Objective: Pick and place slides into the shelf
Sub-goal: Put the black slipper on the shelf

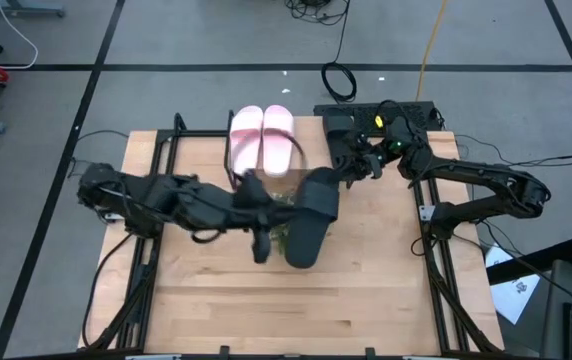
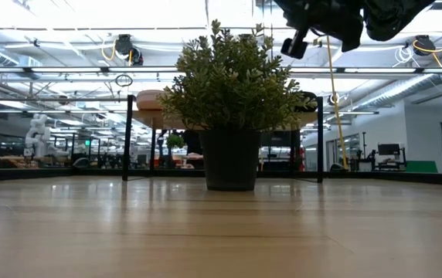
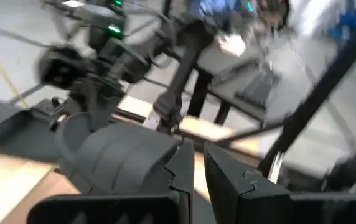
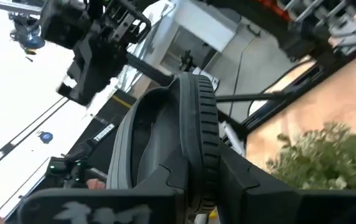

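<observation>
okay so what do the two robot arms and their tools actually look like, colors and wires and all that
Both arms are matte black, built from chunky jointed segments. The left arm trails thin black cables near its base. The right arm shows a small green light near its wrist. Each tool has two flat, dark fingers with notched inner edges; faint white lettering marks the right tool's body.

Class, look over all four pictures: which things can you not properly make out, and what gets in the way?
- Plant, high view: mostly covered by the arms and a black slide.
- Shelf, low view: its middle is hidden behind the plant.
- Arm, low view: cut off by the top edge, so no pincer shows.
- Room, left wrist view: blurred.
</observation>
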You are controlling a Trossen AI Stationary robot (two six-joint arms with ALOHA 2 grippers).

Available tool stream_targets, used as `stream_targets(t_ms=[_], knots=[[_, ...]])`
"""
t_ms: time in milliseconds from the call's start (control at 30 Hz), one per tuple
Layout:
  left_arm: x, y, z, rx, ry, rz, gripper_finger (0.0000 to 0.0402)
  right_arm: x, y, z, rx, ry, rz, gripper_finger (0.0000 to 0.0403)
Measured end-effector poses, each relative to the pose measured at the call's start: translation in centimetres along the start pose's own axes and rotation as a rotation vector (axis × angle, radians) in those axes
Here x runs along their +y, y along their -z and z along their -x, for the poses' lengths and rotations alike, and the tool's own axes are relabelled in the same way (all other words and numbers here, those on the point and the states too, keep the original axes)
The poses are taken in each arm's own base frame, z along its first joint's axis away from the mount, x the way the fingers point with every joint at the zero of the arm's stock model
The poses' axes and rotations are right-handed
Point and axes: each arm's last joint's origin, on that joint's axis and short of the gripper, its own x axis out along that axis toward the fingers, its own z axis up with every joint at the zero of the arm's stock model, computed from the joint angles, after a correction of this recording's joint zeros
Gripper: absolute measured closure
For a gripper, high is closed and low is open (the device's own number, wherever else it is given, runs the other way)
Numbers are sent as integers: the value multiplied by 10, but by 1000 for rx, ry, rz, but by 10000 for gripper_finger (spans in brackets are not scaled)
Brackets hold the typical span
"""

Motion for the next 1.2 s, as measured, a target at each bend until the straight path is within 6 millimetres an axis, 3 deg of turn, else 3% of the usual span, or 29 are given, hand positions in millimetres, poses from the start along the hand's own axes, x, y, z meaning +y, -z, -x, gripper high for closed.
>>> stream_targets(t_ms=[167, 367, 633, 867, 1200], knots=[[-10, 12, -26, 13, 33, -199, 369, -2, 4, -2, 46, 2, -49, 372], [-24, 11, -23, -67, 53, -409, 369, -5, 6, -2, 70, 16, -87, 372], [-35, 13, -20, -130, -215, -737, 369, -5, 6, -2, 68, 19, -109, 372], [-37, 13, -44, -177, -303, -887, 369, -3, 4, -2, 38, 16, -104, 372], [-43, 42, -74, -26, -511, -1114, 369, -4, 3, 0, 38, 18, -189, 372]])
